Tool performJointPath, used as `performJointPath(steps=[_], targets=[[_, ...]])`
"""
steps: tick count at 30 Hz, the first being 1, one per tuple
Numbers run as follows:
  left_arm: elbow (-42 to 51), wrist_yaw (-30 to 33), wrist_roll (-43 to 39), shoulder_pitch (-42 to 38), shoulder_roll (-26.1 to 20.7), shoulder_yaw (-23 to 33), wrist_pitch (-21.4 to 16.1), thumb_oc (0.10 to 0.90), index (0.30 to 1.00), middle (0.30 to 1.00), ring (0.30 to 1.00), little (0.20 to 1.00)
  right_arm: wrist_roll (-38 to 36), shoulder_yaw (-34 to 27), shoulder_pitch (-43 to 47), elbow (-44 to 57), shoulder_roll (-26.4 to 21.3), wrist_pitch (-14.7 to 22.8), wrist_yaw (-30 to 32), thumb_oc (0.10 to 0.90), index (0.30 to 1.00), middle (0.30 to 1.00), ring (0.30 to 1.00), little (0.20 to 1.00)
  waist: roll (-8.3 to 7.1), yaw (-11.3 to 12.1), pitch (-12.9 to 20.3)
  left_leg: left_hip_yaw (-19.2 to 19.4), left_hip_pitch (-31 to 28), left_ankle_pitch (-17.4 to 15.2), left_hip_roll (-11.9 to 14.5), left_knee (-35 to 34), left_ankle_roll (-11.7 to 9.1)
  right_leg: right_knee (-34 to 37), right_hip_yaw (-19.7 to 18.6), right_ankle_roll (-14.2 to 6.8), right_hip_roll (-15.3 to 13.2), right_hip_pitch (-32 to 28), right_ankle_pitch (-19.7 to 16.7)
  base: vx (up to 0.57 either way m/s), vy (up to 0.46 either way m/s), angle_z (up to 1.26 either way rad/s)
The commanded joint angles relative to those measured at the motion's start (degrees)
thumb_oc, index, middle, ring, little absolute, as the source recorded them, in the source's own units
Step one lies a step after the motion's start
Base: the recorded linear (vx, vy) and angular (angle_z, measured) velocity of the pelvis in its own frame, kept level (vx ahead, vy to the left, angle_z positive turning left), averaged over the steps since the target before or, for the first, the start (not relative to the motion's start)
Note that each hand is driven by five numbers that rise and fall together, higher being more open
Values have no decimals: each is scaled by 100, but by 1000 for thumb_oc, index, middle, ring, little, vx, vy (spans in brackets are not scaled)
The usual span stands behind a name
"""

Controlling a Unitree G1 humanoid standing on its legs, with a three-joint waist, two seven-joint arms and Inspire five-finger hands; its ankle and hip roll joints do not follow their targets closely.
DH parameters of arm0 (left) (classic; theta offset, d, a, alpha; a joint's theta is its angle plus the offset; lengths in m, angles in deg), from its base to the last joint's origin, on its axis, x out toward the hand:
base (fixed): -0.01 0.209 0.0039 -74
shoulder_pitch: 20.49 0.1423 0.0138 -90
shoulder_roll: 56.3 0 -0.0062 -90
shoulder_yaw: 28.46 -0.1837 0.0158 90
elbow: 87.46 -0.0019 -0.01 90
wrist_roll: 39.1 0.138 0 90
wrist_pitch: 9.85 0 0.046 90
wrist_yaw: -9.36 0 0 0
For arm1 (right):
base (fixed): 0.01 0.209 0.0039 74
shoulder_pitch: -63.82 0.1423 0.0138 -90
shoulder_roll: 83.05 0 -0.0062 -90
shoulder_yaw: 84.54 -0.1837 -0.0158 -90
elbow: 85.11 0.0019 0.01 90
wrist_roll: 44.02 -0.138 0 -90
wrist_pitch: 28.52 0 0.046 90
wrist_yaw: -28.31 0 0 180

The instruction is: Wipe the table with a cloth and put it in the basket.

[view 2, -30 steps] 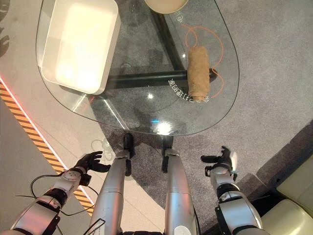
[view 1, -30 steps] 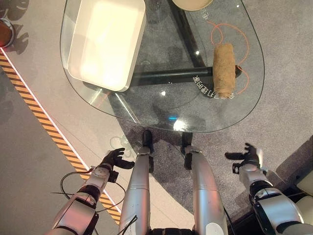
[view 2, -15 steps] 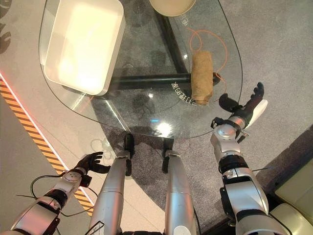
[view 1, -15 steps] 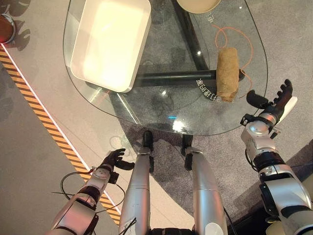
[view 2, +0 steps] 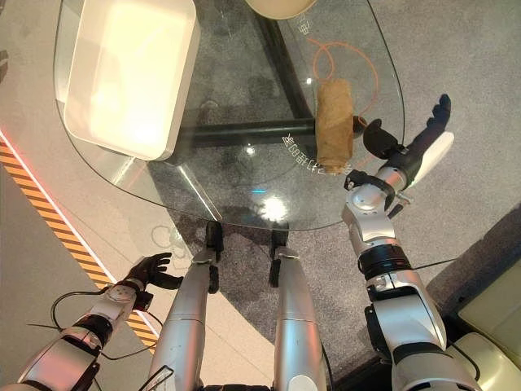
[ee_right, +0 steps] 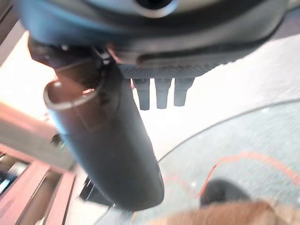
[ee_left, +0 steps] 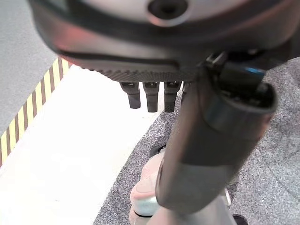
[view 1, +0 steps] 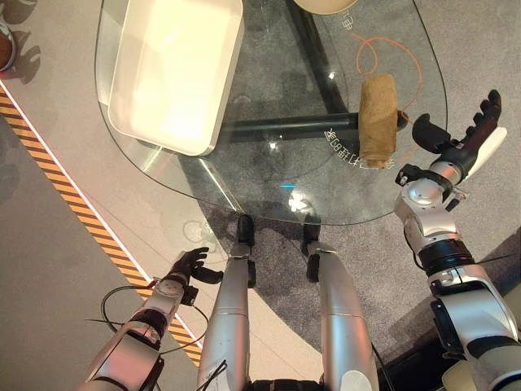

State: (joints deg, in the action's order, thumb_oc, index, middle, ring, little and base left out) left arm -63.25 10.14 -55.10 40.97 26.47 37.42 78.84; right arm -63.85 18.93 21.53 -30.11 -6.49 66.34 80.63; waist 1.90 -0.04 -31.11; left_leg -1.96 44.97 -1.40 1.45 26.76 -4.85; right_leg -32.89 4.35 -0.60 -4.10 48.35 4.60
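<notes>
We see the brown cloth (view 1: 378, 120) rolled up on the right side of the glass tabletop (view 1: 277, 175). Our right hand (view 1: 466, 140) is just beside it, at the right edge, fingers straight and holding nothing. The white basket (view 1: 173, 73) sits upper left. Our left hand (view 1: 189, 265) hangs at lower left, loosely open.

A rounded glass table (view 1: 269, 183) stands over grey carpet (view 1: 480, 49), its dark frame showing through the top; a white rectangular basket (view 1: 175, 73) sits on its left part; a rolled tan cloth (view 1: 378, 120) lies near the right edge; a tan round dish (view 1: 326, 5) sits at the far edge.
</notes>
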Motion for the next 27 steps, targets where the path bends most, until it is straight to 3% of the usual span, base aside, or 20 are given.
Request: performJointPath(steps=[1, 12, 27], targets=[[92, 106, 5, 552, 72, 138, 54, 800, 900, 900, 900, 900, 619, 94, 199, 704, -479, -54, 35, 800, 900, 900, 900, 900, 122, -15, 131, 400, -137, -270, -270, 193, 249, 151, 162, 24, 214, -452, 277, 0, 0, 0], [184, 149, 100, 683, 252, 166, 31, 800, 900, 900, 900, 900, 931, 572, 366, 1060, -268, -793, -277, 800, 900, 900, 900, 900, 214, 14, 131, 479, -258, -239, -287, 94, 243, 206, 153, 69, 193, -520, 295, 1, 7, 1], [148, 237, 134, 721, 376, 117, -1, 800, 900, 900, 900, 900, 911, 820, 411, 755, -160, -1162, -385, 800, 900, 900, 900, 900, 251, 47, 131, 537, -320, -206, -284, 35, 256, 197, 188, 84, 162, -531, 280, 1, 0, 0]])
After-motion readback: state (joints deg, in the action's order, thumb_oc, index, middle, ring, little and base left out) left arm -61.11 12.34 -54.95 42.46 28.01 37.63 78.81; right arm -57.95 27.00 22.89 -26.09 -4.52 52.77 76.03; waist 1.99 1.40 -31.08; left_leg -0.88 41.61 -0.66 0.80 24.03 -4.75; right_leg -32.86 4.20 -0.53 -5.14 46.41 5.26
